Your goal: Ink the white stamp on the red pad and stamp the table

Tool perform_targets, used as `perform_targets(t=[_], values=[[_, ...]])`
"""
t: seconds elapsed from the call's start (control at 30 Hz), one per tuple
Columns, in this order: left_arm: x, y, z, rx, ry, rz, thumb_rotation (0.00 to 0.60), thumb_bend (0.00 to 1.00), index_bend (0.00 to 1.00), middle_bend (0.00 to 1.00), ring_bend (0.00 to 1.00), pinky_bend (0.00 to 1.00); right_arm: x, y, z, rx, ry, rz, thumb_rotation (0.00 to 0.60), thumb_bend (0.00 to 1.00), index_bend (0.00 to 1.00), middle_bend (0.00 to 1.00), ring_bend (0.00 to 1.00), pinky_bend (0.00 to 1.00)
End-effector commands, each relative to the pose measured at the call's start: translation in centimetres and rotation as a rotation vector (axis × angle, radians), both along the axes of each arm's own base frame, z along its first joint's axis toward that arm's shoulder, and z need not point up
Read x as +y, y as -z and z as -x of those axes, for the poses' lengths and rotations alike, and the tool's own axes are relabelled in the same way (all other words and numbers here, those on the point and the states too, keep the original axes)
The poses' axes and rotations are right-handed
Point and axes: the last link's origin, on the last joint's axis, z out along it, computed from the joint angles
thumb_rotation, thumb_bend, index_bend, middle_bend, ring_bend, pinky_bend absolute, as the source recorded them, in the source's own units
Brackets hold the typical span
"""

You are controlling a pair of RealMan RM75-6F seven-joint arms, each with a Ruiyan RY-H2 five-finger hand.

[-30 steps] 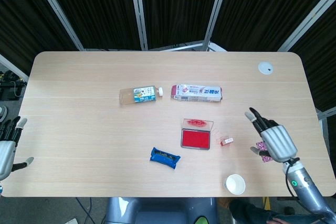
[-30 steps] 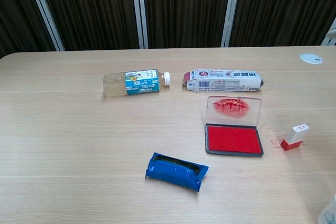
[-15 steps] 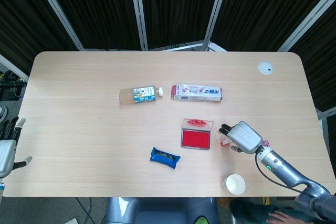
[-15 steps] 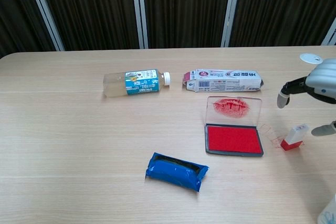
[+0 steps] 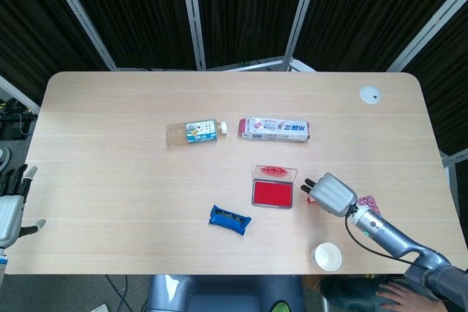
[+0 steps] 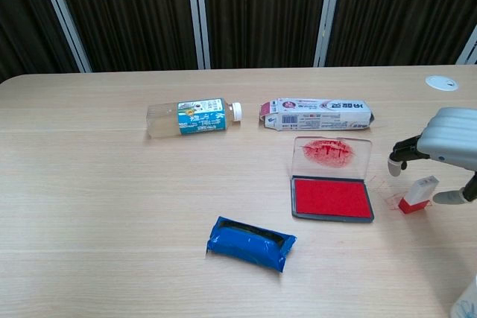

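The white stamp (image 6: 419, 193) with a red base stands on the table just right of the open red ink pad (image 6: 332, 197), on faint red stamp marks. My right hand (image 6: 447, 147) hovers over it, fingertips (image 6: 396, 164) down on its left and the thumb low on its right, with gaps on both sides and nothing held. From the head view, the right hand (image 5: 333, 193) covers most of the stamp beside the pad (image 5: 273, 193). My left hand (image 5: 9, 210) hangs open off the table's left edge.
A plastic bottle (image 6: 190, 118) and a long white box (image 6: 320, 114) lie behind the pad. A blue packet (image 6: 250, 242) lies in front on the left. A paper cup (image 5: 327, 256) stands near the front edge, a pink wrapper (image 5: 365, 202) beside my right wrist.
My right hand has swung in from the right and come down over the stamp, fingers curling to either side of it. The stamp has not moved. The left hand stays still.
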Motion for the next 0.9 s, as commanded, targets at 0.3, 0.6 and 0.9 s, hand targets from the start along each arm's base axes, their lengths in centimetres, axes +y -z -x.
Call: perform_targets(t=[0.3, 0.6, 0.9], values=[[0.0, 0.2, 0.1, 0.002, -0.008, 0.008, 0.600, 0.00, 0.00, 0.00, 0.00, 0.00, -0.2, 0.1, 0.9, -0.024, 0.030, -0.001, 0.600, 0.23, 0.37, 0.40, 0.77, 1.00], [-0.1, 0.4, 0.0, 0.004, -0.009, 0.015, 0.600, 0.00, 0.00, 0.00, 0.00, 0.00, -0.5, 0.2, 1.5, -0.037, 0.055, -0.001, 0.600, 0.26, 0.42, 0.44, 0.77, 1.00], [-0.1, 0.5, 0.0, 0.007, -0.009, 0.016, 0.600, 0.00, 0.00, 0.00, 0.00, 0.00, -0.4, 0.6, 1.7, -0.054, 0.052, -0.010, 0.600, 0.28, 0.43, 0.45, 0.77, 1.00]])
